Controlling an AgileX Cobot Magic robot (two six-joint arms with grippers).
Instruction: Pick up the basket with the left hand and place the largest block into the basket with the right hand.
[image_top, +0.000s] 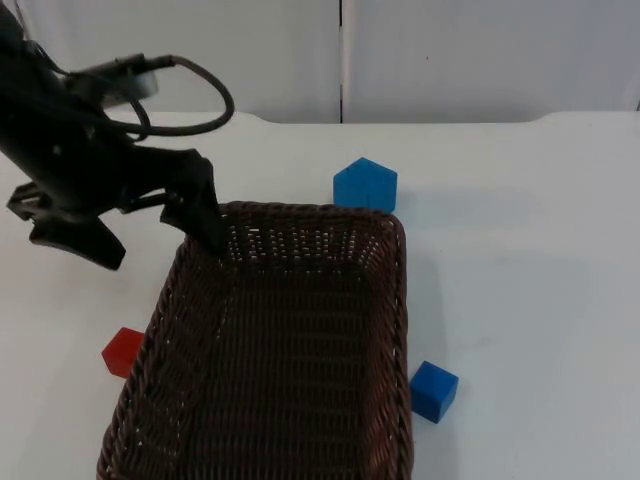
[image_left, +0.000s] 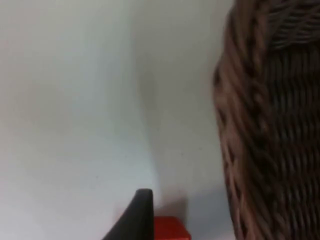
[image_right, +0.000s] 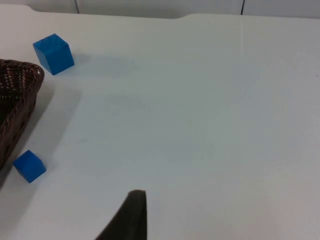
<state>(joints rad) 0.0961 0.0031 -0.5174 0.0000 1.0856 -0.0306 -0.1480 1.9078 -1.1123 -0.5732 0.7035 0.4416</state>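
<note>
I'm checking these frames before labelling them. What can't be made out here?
- Left gripper: at the wicker basket's far-left corner in the top view; its fingers are open, not closed on the rim.
- Red block: partly hidden behind the basket's left wall in the top view; cut off by the edge in the left wrist view.
- Basket's near end: cut off by the top view's edge.
- Right gripper: one fingertip visible, so its opening can't be judged.
</note>
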